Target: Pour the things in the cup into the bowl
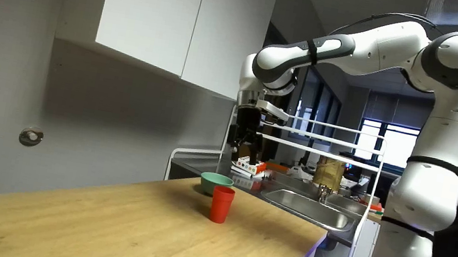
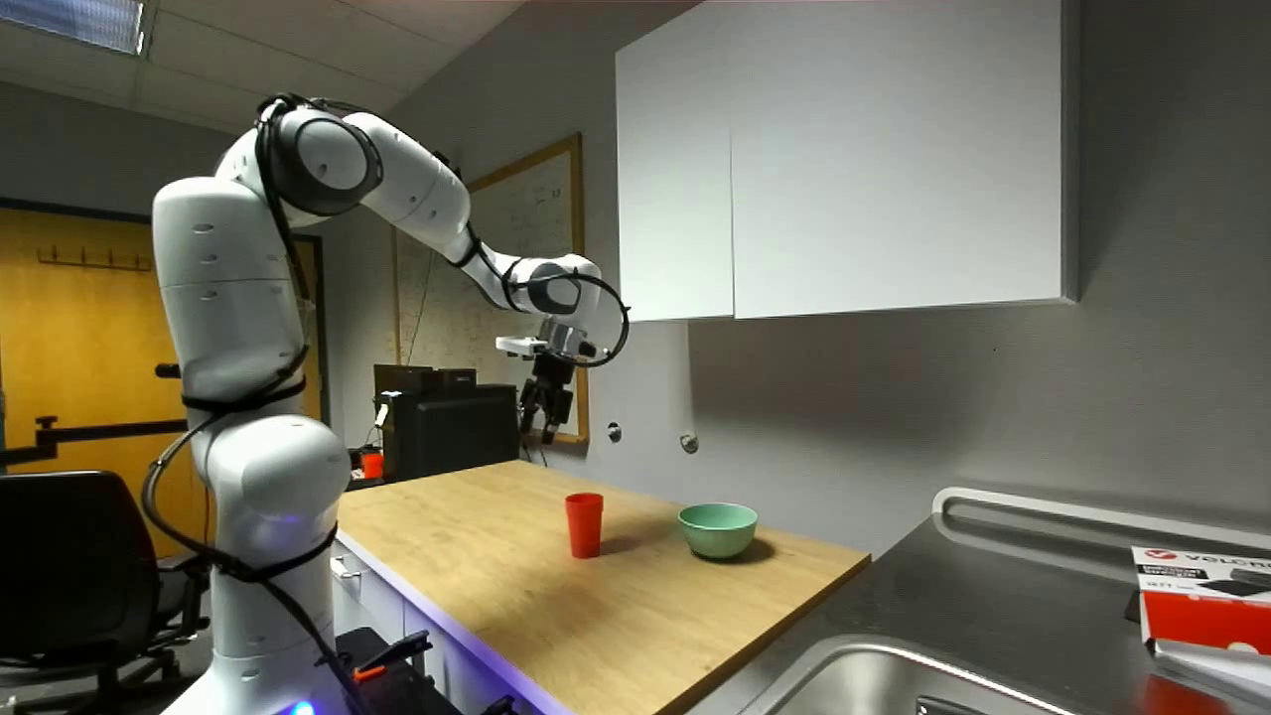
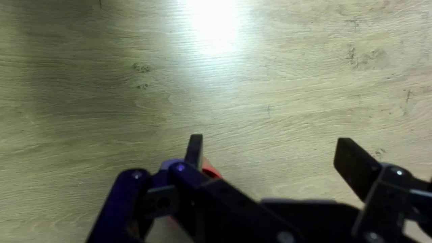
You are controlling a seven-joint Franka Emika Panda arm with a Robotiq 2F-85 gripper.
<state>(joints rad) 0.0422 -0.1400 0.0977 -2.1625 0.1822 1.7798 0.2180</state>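
Your red cup (image 1: 221, 206) is standing upright on the wooden countertop (image 1: 109, 229), at the lower centre of the frame in both exterior views. The green bowl (image 2: 718, 536) is sitting near it, to its right in an exterior view, with bare wood showing between the two. Your gripper (image 3: 269, 151) is hanging well above the countertop and pointing down; in the wrist view its fingers (image 3: 194, 150) are standing wide apart across the lower half of the frame, and a sliver of the cup is peeking out beside the fingertip near the lower middle. Your white arm (image 1: 428, 190) is standing at the right of the frame in an exterior view and arching across the upper part. A white wall cabinet (image 2: 894, 169) is hanging at the upper right of an exterior view; below it a steel sink (image 2: 874, 685) is sitting in a dark counter (image 2: 1013, 596), and a Velcro box (image 2: 1206, 611) is lying by the right edge.
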